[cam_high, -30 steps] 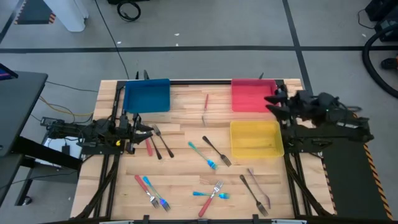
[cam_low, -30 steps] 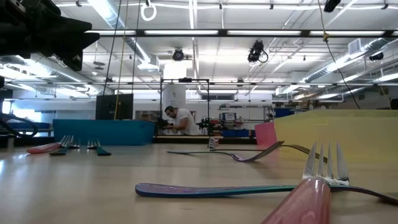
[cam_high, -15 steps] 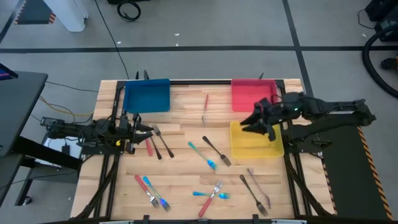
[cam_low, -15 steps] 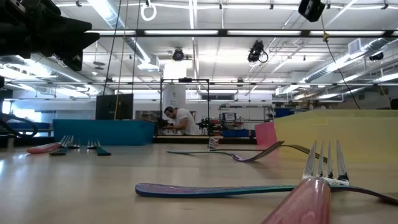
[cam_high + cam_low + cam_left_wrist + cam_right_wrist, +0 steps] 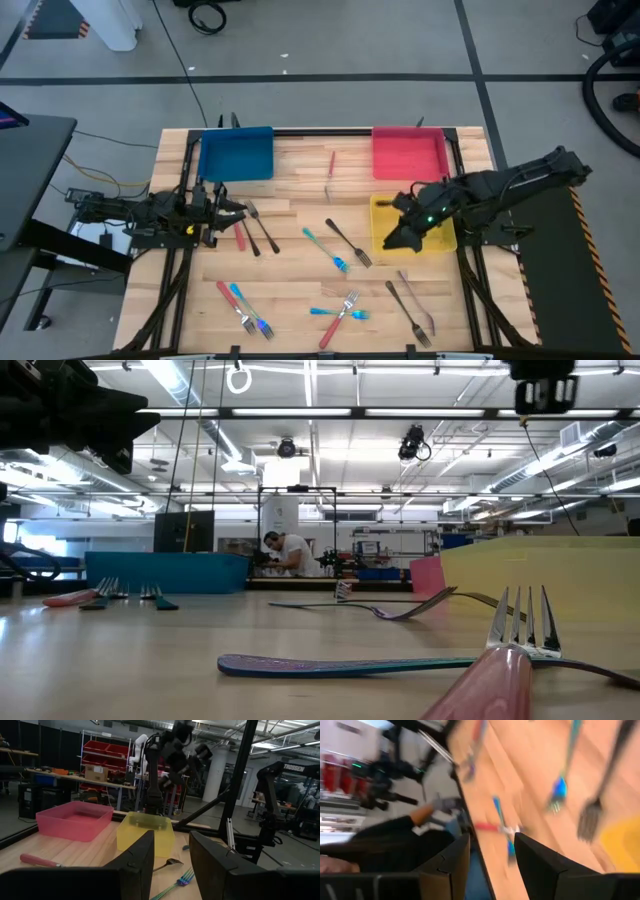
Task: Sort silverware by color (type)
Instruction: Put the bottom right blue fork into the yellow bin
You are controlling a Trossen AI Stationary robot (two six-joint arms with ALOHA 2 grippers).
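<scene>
"TROSSEN" on far robot arm

Floor: grey, dark seams | ceiling: strip lights, open beams | shelving: red bins | person: seated, far back

The high view looks straight down on the whole table; the low view sits at tabletop height, close behind a pink-handled fork, facing the yellow tray; the left wrist view looks level toward that tray; the right wrist view tilts down beside it.
</scene>
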